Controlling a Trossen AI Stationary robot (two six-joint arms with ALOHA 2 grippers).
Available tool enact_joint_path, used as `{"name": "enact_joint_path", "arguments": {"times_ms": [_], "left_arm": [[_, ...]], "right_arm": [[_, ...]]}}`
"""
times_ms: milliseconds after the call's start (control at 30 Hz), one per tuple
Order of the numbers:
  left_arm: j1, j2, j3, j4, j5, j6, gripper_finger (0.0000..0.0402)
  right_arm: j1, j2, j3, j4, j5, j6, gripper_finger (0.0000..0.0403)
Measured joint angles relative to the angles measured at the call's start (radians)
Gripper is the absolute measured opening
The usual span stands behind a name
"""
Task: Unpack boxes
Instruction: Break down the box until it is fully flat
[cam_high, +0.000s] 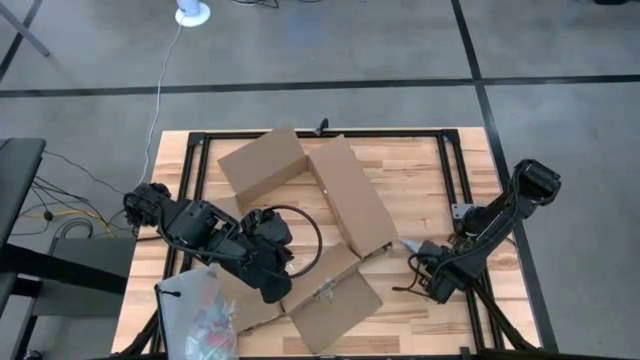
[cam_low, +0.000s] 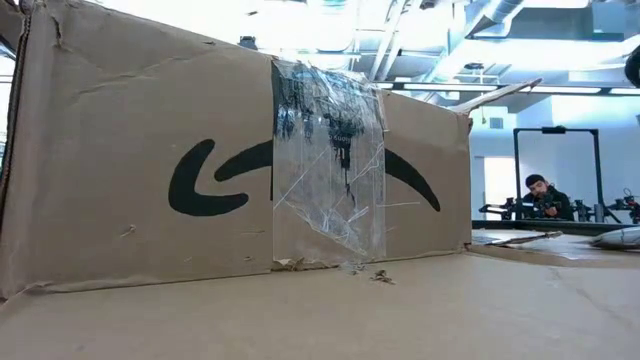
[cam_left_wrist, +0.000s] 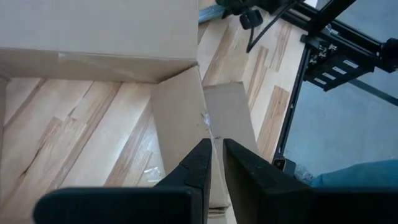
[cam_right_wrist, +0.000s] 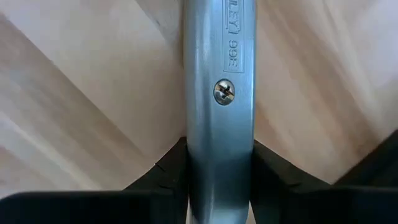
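At mid-table the box (cam_high: 320, 215) lies opened with flaps spread. Left gripper (cam_left_wrist: 216, 163), fingers nearly closed and empty, hovers inside it; right gripper (cam_right_wrist: 219, 165) beside it clamps a knife (cam_right_wrist: 219, 93). Flattening the box probably comes next.

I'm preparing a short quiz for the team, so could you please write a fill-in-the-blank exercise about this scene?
1. The cardboard box lies on the table with its flaps ____.
2. The right gripper is shut on a ____ utility knife.
3. The clear plastic bag lies near the ____ gripper.
4. The arrow print on the box is ____ in colour.

Missing words: open; metal; left; black
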Motion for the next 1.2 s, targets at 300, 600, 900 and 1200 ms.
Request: {"name": "enact_joint_path", "arguments": {"times_ms": [300,600,900,1200], "left_arm": [[0.0,0.0,0.0,0.0,-0.026,0.0,0.0027],[0.004,0.001,0.0,-0.008,-0.026,0.0,0.0027],[0.112,0.022,-0.039,-0.06,-0.041,0.032,0.0027],[0.418,0.021,-0.113,-0.063,0.01,0.245,0.0027]], "right_arm": [[-0.035,-0.026,-0.009,-0.073,-0.008,0.019,0.027],[0.03,-0.155,0.279,0.094,0.229,-0.237,0.034],[-0.152,-0.109,0.34,0.54,0.451,-0.602,0.0333],[-0.259,-0.088,0.339,0.305,0.438,-0.351,0.0333]]}}
